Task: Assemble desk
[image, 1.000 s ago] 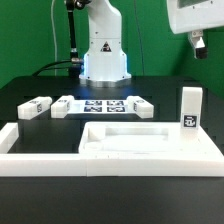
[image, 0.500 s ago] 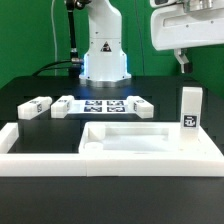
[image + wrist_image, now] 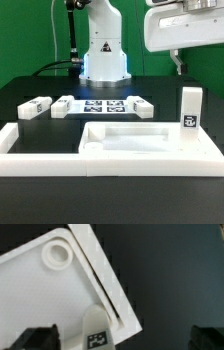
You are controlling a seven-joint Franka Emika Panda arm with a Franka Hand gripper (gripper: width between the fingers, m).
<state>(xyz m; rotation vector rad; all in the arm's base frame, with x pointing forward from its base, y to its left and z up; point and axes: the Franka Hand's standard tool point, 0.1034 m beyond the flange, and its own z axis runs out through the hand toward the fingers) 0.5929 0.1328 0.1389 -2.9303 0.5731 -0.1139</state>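
The desk top [image 3: 150,141], a wide white rimmed tray, lies at the front of the black table. One leg [image 3: 190,108] stands upright by its corner on the exterior view's right, tag facing the camera. Two more legs [image 3: 33,107] [image 3: 62,104] lie at the back left, and another [image 3: 138,104] lies beside the marker board. My gripper [image 3: 180,62] hangs high at the upper right, above the upright leg and apart from it. In the wrist view the desk top [image 3: 35,286] shows a round socket [image 3: 58,255], and the tagged leg [image 3: 94,332] sits between my open gripper's [image 3: 120,339] dark fingers [image 3: 35,339].
The marker board [image 3: 103,106] lies flat at the back middle, in front of the robot base [image 3: 104,50]. Long white border bars [image 3: 60,163] run along the front and the exterior view's left side of the table.
My gripper has moved towards the exterior view's left, coming further into the picture above the upright leg. It stays open. The parts on the table have not moved.
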